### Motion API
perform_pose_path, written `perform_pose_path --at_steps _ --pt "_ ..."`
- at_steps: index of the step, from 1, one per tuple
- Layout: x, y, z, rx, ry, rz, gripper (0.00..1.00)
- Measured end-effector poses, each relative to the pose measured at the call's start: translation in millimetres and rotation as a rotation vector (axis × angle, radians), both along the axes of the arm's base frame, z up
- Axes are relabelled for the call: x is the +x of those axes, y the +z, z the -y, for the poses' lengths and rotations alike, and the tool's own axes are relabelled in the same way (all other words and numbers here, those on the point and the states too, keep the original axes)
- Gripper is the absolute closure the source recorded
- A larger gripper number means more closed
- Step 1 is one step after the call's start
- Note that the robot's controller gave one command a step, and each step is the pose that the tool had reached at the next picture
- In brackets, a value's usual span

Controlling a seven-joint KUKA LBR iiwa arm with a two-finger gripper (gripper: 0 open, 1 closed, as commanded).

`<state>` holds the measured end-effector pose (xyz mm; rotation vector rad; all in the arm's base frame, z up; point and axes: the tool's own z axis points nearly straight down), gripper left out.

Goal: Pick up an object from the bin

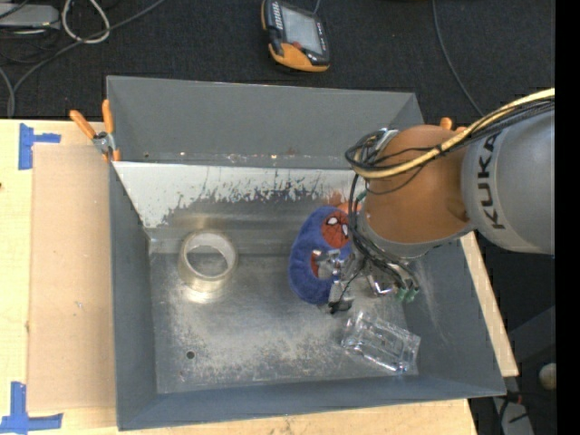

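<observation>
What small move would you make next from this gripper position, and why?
Probably a slight shift to the view's left, to centre over the toy before grasping. The gripper sits low at the right edge of the blue and red soft toy in the middle of the bin, not over its bulk. A clear plastic piece lies close on the near side, so drifting that way risks catching it.

A soft toy (310, 259), mostly blue with a red, web-patterned patch at its upper end, lies slumped on the floor of the bin (254, 343), right of the middle. Its right side is hidden from view.
</observation>
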<state>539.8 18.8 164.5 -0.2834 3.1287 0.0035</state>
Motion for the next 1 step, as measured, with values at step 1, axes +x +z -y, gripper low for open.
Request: perform_pose_path --at_steps 1 --pt "-17.9 52.5 -22.9 0.007 0.052 0.003 1.0"
